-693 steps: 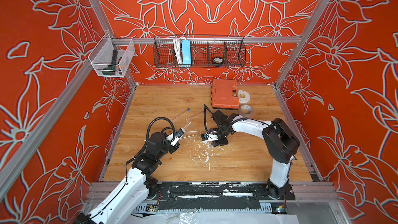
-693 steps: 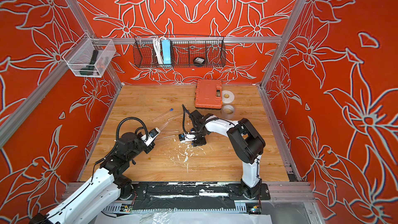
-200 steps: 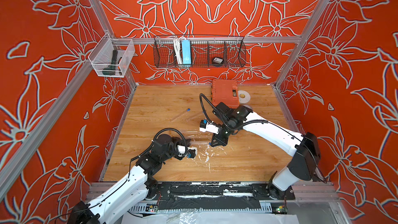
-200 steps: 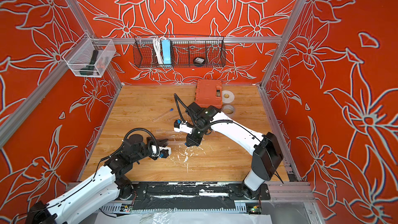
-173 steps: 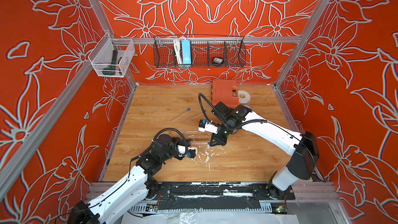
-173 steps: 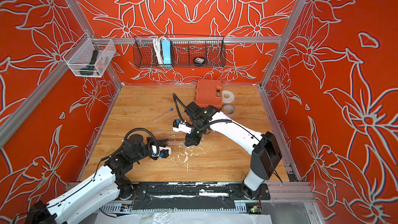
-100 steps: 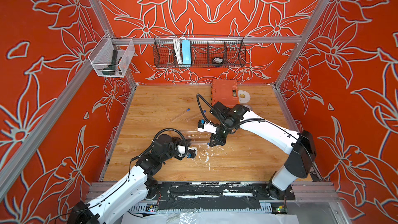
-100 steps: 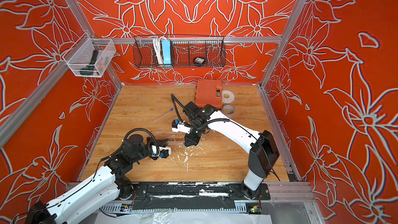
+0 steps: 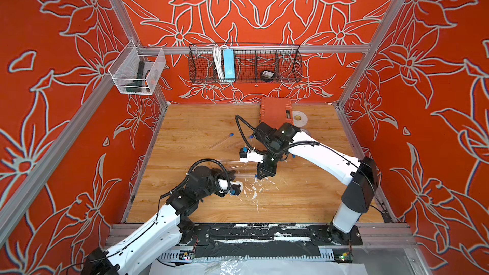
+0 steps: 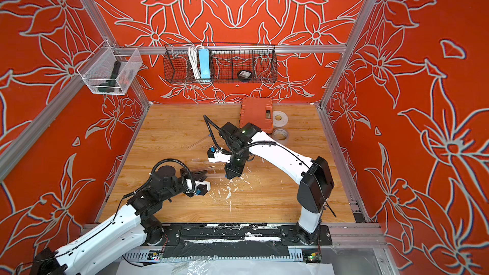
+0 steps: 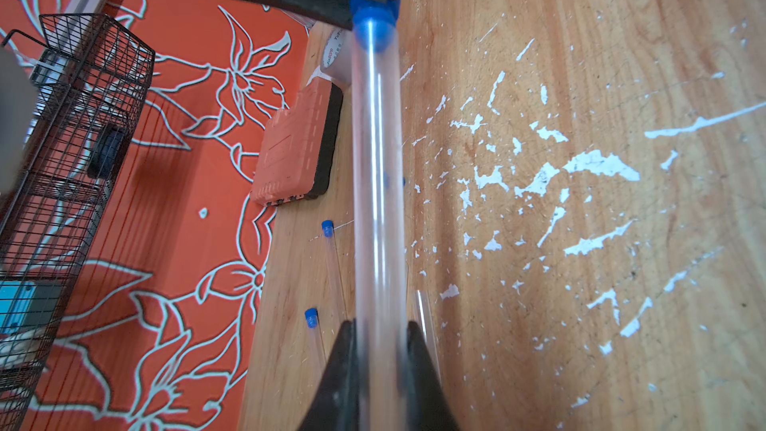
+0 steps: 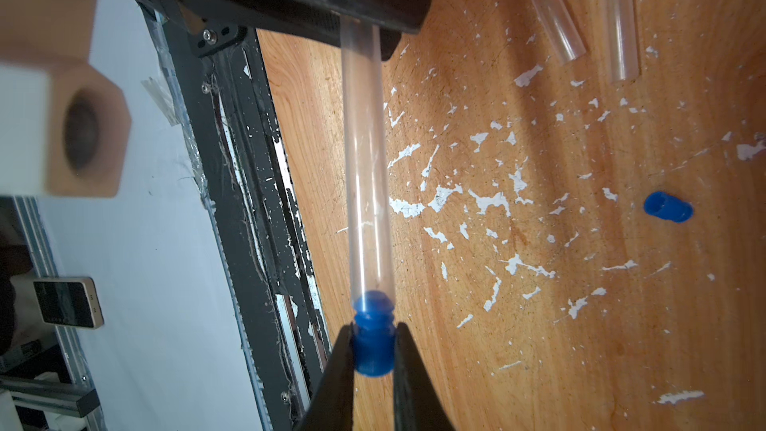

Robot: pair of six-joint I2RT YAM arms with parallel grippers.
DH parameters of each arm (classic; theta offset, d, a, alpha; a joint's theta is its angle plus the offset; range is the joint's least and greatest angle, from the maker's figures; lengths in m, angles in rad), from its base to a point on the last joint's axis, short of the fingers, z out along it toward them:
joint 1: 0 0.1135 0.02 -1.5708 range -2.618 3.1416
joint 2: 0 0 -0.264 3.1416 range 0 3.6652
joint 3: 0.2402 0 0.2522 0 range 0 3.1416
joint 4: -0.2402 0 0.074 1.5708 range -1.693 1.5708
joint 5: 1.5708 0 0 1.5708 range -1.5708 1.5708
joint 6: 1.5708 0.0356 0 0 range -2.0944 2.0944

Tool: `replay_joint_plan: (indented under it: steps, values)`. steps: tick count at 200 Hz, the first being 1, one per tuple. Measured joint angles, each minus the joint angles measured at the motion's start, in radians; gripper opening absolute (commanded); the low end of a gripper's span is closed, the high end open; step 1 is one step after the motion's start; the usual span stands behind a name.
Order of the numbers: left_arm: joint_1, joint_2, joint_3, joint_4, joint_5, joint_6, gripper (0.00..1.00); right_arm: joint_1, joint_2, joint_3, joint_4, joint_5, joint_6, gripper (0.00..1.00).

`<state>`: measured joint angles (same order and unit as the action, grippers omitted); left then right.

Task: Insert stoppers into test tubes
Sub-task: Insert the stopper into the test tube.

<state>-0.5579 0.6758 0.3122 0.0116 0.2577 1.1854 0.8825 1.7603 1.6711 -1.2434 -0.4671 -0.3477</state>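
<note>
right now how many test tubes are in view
5 tubes: one in the left end effector, two stoppered ones lying farther back, two open ones lying nearer. Arms may hide more.

Your test tube point(image 12: 367, 159) looks clear, glossy plastic; its stopper point(image 12: 373, 350) matt blue, possibly rubber. Your wood-grain tabletop point(image 12: 539, 346) is scuffed.

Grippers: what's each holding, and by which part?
Left gripper clamps a clear test tube on its shaft, away from the mouth. Right gripper pinches a blue stopper by its cap, plug tip in the tube's mouth.
</note>
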Motion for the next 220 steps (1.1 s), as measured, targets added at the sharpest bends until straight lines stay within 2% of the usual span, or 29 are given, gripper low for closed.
replay_joint_plan:
  steps: [53,220]
  values:
    - [-0.007,-0.006,0.003,0.030,-0.040,0.024,0.00,0.000,0.060,0.119,-0.072,0.021,-0.020,0.00]
    - [-0.014,0.020,0.047,-0.002,-0.045,0.091,0.00,0.000,0.121,0.213,-0.160,0.031,-0.033,0.00]
